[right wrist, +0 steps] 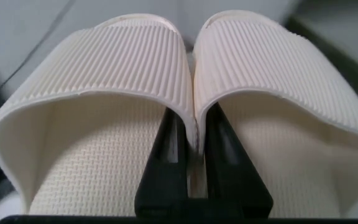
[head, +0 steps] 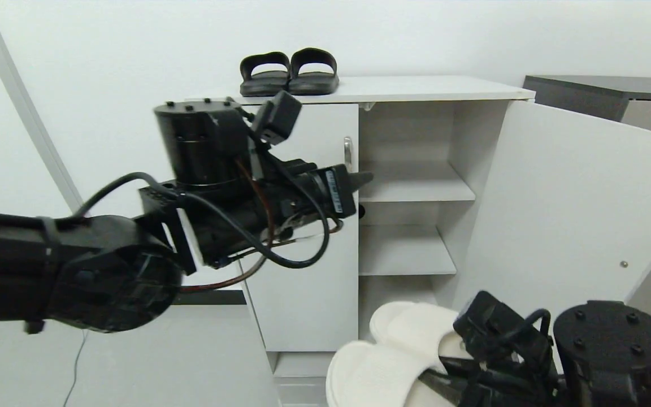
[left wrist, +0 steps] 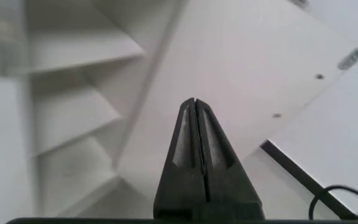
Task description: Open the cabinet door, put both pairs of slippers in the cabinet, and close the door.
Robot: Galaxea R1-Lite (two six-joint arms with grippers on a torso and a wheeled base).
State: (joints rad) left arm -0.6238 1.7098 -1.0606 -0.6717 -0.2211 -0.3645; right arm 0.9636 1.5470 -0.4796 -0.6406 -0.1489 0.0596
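A white cabinet point(head: 416, 89) stands ahead with its right door point(head: 574, 215) swung open, showing bare shelves point(head: 416, 192). Its left door point(head: 308, 294) is closed. A pair of black slippers point(head: 289, 70) rests on the cabinet top. My left gripper point(head: 366, 178) is shut with nothing in it and hangs at the edge of the opening, near the left door's handle point(head: 348, 154); the left wrist view shows its fingers point(left wrist: 194, 106) pressed together. Low in front of the cabinet, my right gripper point(right wrist: 190, 124) is shut on the adjoining inner walls of the white slippers point(head: 387, 350).
A grey piece of furniture point(head: 608, 93) stands behind the open door at the right. A pale slanted strip point(head: 20, 107) runs down the wall at the left, and a thin cable point(head: 77, 362) hangs near the floor below my left arm.
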